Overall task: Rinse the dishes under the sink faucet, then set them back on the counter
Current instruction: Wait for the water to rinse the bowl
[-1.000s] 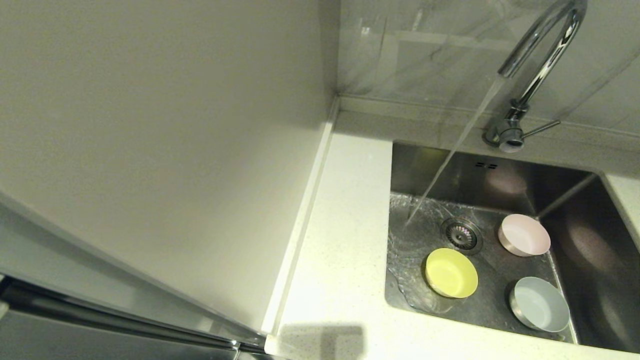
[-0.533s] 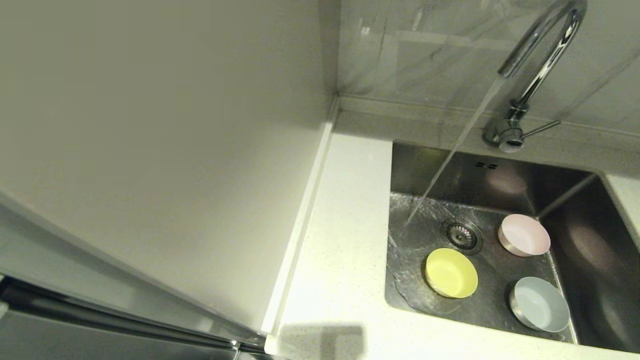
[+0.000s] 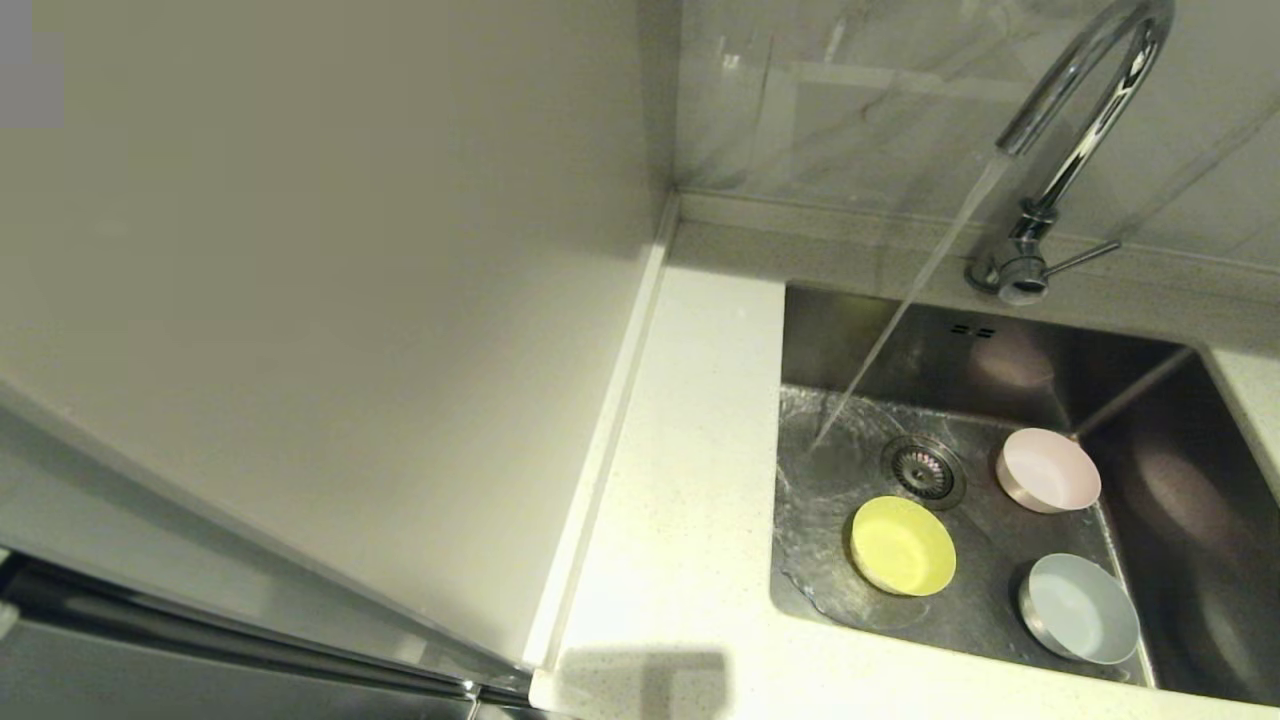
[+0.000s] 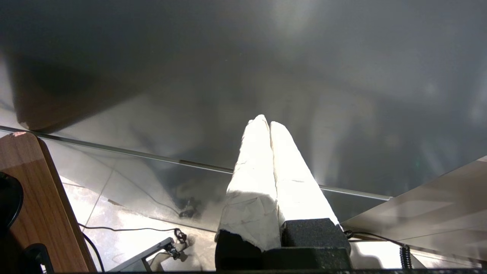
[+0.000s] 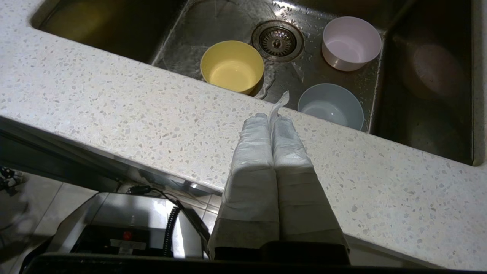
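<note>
Three bowls are seen in the stainless steel sink [image 3: 1150, 420], and none is yet on the white speckled surface [image 3: 690, 480], so the rinsing is judged to be at its very start. Largest in the head view is the plain white upright panel [image 3: 330, 300] at the left, then the surface beside it, then the sink set into it. Water is seen running from the chrome gooseneck faucet [image 3: 1085, 90] in a slanted stream that lands on the sink floor beside the strainer drain [image 3: 924, 470], touching none of the bowls directly; a shallow sheet of water is spread toward the yellow bowl [image 3: 902, 545]. The pale pink bowl [image 3: 1048, 470] is placed to the right of the drain, and the grey bowl [image 3: 1080, 608] nearest the front edge, all three upright and apart from one another. What is left is judged to be everything: each bowl lifted, held under the stream, and set on the surface. Neither arm is shown in the head view. The right claw [image 5: 271, 118] is pressed fully closed and empty above the front edge of the surface, pointed toward the bowls. The left claw [image 4: 265, 122] is likewise closed on nothing, parked before a dim grey panel whose nature is hard to make out.
</note>
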Robot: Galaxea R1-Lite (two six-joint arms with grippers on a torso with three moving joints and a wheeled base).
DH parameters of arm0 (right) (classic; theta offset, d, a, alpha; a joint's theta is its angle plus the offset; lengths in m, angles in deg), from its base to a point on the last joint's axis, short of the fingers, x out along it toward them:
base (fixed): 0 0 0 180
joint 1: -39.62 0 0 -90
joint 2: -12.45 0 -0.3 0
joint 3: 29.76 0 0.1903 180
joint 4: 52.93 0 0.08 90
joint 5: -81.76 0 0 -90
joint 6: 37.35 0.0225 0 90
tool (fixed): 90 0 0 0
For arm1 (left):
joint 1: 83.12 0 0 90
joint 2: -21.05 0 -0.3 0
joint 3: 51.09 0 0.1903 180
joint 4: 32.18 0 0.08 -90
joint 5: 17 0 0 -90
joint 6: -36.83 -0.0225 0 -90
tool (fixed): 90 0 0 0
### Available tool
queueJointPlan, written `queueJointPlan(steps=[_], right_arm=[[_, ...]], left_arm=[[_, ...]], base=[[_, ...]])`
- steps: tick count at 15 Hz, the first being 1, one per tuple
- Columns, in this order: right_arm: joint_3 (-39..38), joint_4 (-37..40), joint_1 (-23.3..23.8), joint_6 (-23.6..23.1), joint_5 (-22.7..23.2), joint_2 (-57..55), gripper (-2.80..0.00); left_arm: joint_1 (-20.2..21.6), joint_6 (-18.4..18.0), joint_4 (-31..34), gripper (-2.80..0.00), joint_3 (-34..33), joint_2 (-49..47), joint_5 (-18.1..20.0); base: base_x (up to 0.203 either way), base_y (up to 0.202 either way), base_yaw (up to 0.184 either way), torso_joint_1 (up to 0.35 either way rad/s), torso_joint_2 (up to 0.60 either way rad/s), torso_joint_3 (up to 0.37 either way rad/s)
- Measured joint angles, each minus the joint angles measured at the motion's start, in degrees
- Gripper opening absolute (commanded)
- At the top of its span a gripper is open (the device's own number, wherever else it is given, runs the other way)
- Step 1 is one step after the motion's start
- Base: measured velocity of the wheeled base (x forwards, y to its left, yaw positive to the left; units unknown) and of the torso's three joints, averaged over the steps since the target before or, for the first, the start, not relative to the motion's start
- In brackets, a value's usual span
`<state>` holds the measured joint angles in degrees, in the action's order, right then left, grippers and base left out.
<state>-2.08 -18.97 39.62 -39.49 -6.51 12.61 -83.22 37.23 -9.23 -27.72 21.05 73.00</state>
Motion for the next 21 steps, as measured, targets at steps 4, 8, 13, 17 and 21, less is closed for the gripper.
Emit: queueJointPlan(steps=[4, 8, 13, 17, 21], right_arm=[[0.0, 0.05, 0.0, -0.02, 0.0, 0.0, -2.8], [0.0, 0.07, 0.0, -0.02, 0.03, 0.0, -2.8], [0.0, 0.07, 0.0, -0.02, 0.02, -0.02, -2.8], [0.0, 0.08, 0.0, -0.02, -0.02, -0.02, -2.8], [0.0, 0.07, 0.0, -0.02, 0.0, -0.05, -2.8]], left_arm=[[0.0, 0.01, 0.01, -2.8, 0.0, 0.0, 0.0], [0.0, 0.01, 0.0, -2.8, 0.0, 0.0, 0.0], [0.0, 0.04, 0.0, -2.8, 0.0, 0.0, -0.01], [0.0, 0.01, 0.01, -2.8, 0.0, 0.0, 0.0], [0.0, 0.01, 0.0, -2.8, 0.0, 0.0, 0.0]], base=[[0.0, 0.0, 0.0, 0.0, 0.0, 0.0], [0.0, 0.0, 0.0, 0.0, 0.0, 0.0], [0.0, 0.0, 0.0, 0.0, 0.0, 0.0], [0.0, 0.0, 0.0, 0.0, 0.0, 0.0], [0.0, 0.0, 0.0, 0.0, 0.0, 0.0]])
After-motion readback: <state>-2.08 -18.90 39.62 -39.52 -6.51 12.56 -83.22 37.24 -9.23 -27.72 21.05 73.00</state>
